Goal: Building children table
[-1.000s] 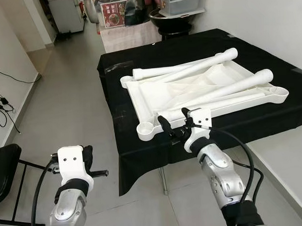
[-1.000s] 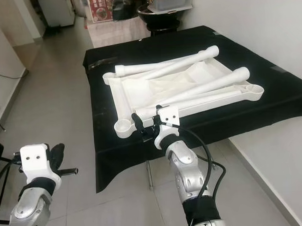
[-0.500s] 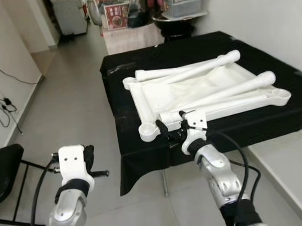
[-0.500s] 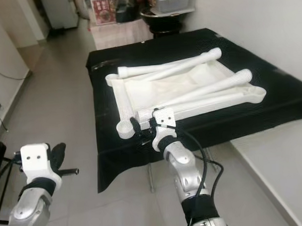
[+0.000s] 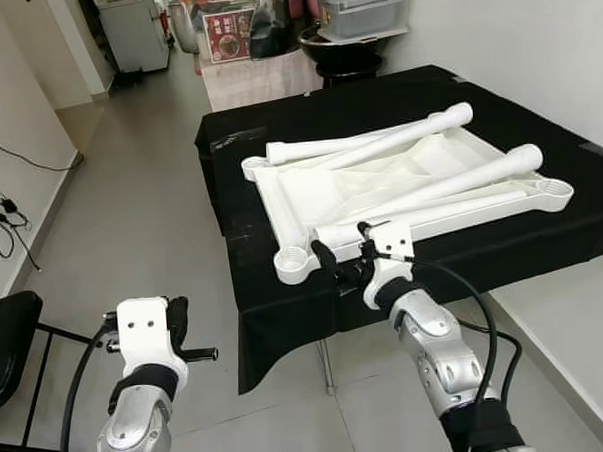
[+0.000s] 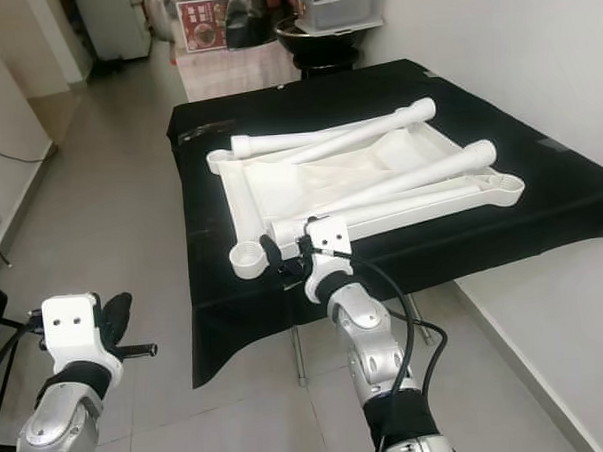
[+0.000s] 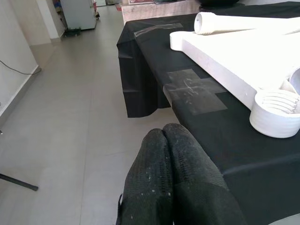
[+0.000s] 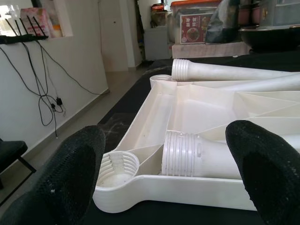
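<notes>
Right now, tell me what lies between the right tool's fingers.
In the right wrist view, the open right tool frames the tabletop's near rim, with a leg's threaded end just behind it.

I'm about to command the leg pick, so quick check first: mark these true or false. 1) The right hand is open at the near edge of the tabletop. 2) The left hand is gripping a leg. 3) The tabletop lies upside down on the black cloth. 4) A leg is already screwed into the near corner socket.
1) True: the right hand is open, its fingers spread before the white tabletop.
2) False: the left hand is shut on nothing, low over the floor beside the black cloth.
3) True: its ribbed underside faces up, with loose legs lying across it.
4) False: the near corner socket is empty; a leg's threaded end lies beside it.
</notes>
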`<state>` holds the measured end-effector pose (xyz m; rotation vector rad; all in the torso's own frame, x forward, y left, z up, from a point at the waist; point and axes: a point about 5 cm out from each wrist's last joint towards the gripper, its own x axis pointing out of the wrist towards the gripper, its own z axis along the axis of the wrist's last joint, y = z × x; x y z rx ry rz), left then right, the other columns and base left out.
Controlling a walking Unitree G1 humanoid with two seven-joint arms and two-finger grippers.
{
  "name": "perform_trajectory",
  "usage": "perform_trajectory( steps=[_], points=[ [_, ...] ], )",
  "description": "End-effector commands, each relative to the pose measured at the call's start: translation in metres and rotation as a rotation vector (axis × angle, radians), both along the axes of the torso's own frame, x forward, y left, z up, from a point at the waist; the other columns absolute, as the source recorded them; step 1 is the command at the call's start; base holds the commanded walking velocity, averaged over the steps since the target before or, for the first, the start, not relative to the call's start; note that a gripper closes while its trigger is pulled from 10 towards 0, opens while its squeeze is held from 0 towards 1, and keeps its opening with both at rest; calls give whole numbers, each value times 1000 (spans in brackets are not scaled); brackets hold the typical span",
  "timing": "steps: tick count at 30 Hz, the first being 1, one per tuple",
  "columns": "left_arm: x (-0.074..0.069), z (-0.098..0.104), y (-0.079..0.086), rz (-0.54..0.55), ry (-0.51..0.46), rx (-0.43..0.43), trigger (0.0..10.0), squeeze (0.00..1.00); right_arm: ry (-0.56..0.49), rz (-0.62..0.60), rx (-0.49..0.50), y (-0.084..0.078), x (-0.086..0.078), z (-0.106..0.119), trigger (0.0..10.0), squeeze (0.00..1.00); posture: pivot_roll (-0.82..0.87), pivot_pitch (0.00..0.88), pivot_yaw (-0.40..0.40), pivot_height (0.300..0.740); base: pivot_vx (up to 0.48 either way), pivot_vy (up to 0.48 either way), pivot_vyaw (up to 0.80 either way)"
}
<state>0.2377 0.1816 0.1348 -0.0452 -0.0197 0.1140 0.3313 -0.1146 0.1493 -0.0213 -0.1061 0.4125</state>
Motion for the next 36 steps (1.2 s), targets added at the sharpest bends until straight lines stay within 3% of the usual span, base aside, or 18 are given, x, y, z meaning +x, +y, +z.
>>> perform_trajectory(
  steps=[1, 11, 18, 36],
  points=[
    [-1, -4, 2, 2, 16, 6, 10000, 0, 29, 12, 3, 4, 0, -5, 10000, 0, -112, 47, 75, 740, 0, 0, 0],
    [4, -4, -1, -18, 19, 58, 10000, 0, 42, 20, 11, 5, 1, -5, 10000, 0, -117, 55, 77, 740, 0, 0, 0],
    [10, -2, 4, 6, 34, -9, 10000, 0, 37, 19, 7, 5, 1, -3, 10000, 0, -126, 60, 84, 740, 0, 0, 0],
    [8, 7, 3, 12, -6, 9, 10000, 0, 2, 29, -11, 8, 5, 4, 10000, 0, -88, 53, 81, 740, 0, -26, 0]
  ],
)
